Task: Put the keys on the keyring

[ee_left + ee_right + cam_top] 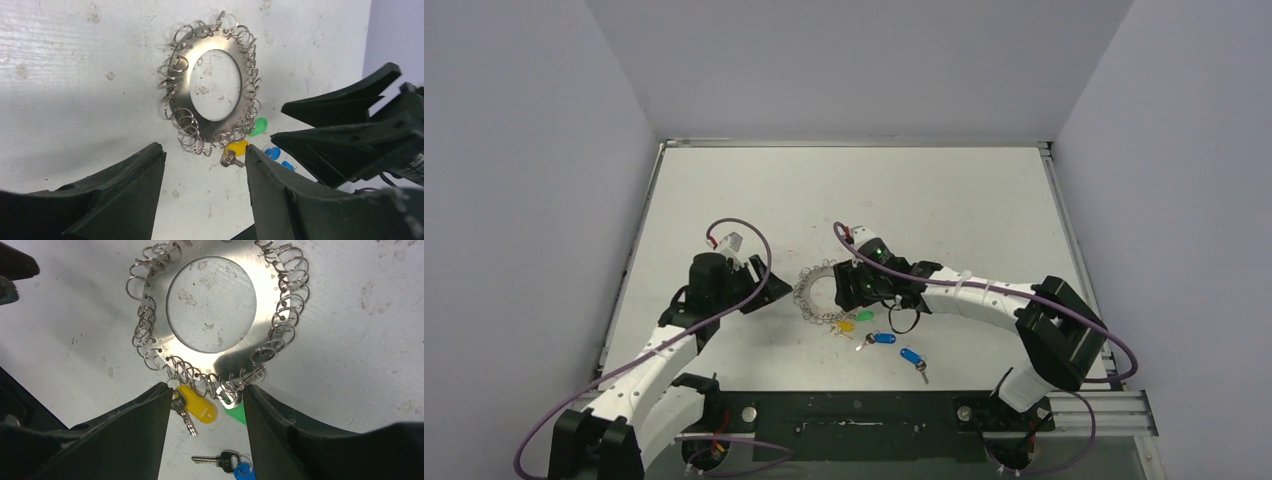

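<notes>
White tabletop (924,200): the keyring (265,340) lies centrally, nearer the near edge. Left hand (204,149) and right hand (206,390) both gape empty. The right hangs over the ring's right rim and is closer to the loose blue keys (883,339), which lie just beyond it toward the near edge.

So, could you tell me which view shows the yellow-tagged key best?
The right wrist view: the yellow-tagged key is close and sharp, tag and teeth visible. The left wrist view shows it small; the top view, only a yellow speck.
</notes>
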Controlling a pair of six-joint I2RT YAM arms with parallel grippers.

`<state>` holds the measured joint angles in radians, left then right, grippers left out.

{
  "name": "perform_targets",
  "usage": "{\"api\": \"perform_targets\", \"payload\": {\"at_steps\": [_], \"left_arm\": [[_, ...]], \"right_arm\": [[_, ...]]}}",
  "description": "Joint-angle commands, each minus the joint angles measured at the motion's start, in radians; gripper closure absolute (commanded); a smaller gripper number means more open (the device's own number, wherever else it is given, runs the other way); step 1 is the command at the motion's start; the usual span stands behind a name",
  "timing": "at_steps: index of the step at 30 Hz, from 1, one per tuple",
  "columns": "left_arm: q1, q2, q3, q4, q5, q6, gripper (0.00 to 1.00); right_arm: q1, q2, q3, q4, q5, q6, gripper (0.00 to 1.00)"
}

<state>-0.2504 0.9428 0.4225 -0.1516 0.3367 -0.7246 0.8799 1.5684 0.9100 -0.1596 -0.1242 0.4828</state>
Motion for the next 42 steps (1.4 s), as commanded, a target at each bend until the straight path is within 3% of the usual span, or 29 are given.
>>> {"api": "perform_targets", "payload": {"at_steps": [1,10,24,29,37,42], "left_arm": [[0.01,-0.122,-0.013,-0.021,-0.015,0.001,0.42],[0.011,-0.273,-0.079,-0.014,-0.041,-0.044,0.42],[0.01,-0.043,-0.081,0.089,0.086,-0.044,0.43],[0.009,0.03,-0.081,0.116,0.123,-0.041,0.42],[0.008,0.026,-0.087,0.102,0.127,-0.036,0.42],[0.007,0.006,-0.094,0.099,0.116,-0.037,0.42]], "right_arm": [[0.014,0.04,0.062,-0.001,-0.005,-0.052,0.47],[0.019,0.132,0.142,-0.014,-0.045,-0.046,0.59],[0.022,0.194,0.158,0.024,-0.156,-0.054,0.73],[0.02,0.231,0.17,0.02,-0.153,-0.052,0.73],[0.02,0.244,0.166,0.021,-0.152,-0.044,0.74],[0.019,0.202,0.15,0.016,-0.137,-0.051,0.8]]}}
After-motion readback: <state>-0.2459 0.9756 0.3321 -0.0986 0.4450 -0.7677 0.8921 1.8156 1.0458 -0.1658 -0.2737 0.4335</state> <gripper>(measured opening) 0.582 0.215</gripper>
